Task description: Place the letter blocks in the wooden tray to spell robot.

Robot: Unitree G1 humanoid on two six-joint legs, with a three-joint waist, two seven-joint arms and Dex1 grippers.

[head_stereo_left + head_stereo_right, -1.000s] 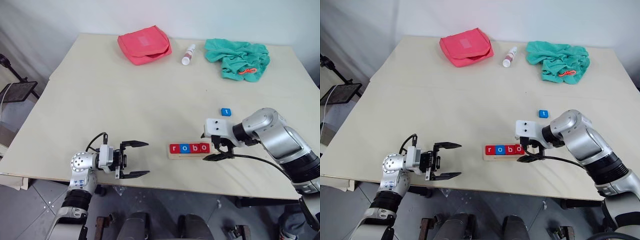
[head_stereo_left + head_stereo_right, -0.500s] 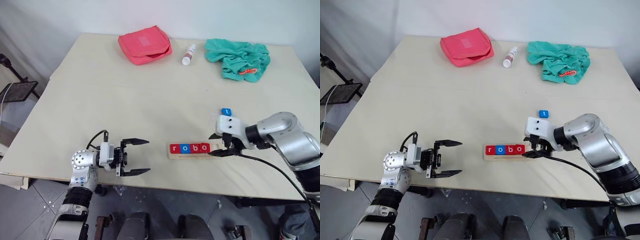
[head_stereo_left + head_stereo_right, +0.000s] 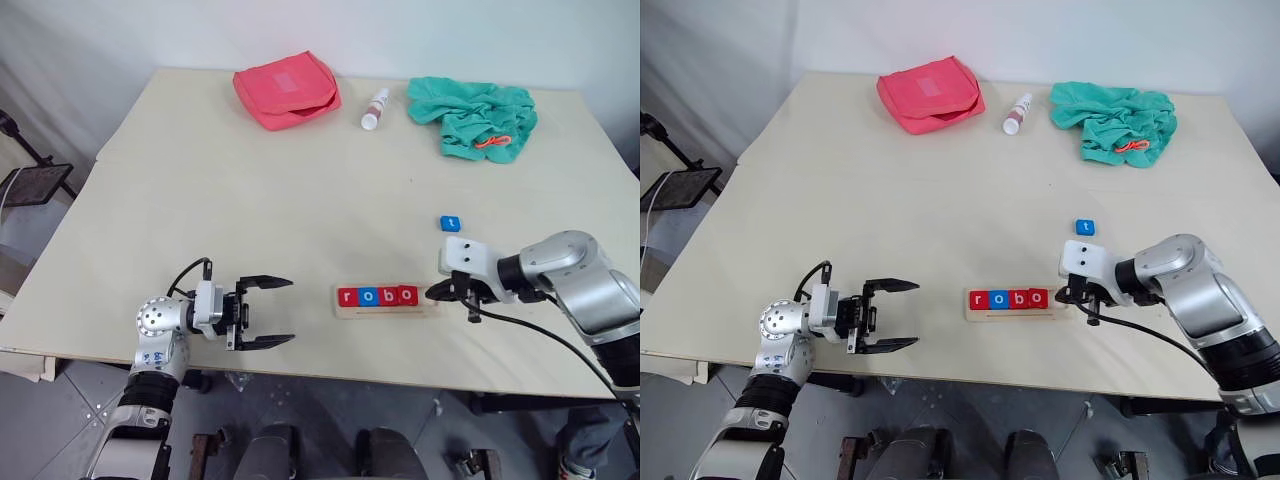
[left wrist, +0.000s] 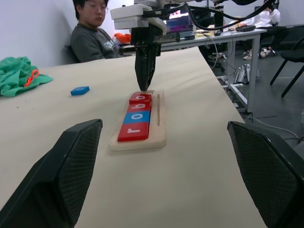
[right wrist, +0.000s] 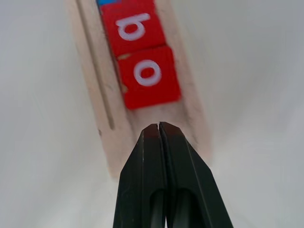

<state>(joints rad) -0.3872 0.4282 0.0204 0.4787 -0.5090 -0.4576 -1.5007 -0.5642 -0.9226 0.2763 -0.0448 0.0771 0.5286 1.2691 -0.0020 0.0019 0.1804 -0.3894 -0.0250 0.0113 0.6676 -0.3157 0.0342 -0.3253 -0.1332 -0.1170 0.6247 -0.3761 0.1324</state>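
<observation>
Head view first: tray (image 3: 385, 308) near the table's (image 3: 250, 200) front edge, four blocks (image 3: 378, 296) in it reading r, o, b, o, red-blue-red-red. The t block (image 3: 451, 223), blue, lies on the table, apart from the tray, behind its right end. Right gripper (image 3: 434, 292) sits at the tray's right end, fingers pressed together, nothing in them. Left gripper (image 3: 270, 311) hangs near the front edge, well left of the tray, fingers spread wide and empty. Far back lie a pink pouch (image 3: 288, 90), a small bottle (image 3: 375, 108) and a green cloth (image 3: 475, 117).

Left wrist view: the row runs away down the tray, the right gripper's closed tip standing just past the last o block (image 4: 140, 99), over the bare slot. The t shows off to one side. A person sits beyond the table.

Right wrist view: fingers (image 5: 164, 142) shut tight, tip over the bare wood just beyond the o; touching or not, can't tell.

So three letters are home, the last o is still tilted, and the t is yet to go. My read: the next move is the right arm's, pressing the last o flat with shut fingers, then back toward the t, fingers opened, pinch it, then set it beside the last o, letter facing the same way.
</observation>
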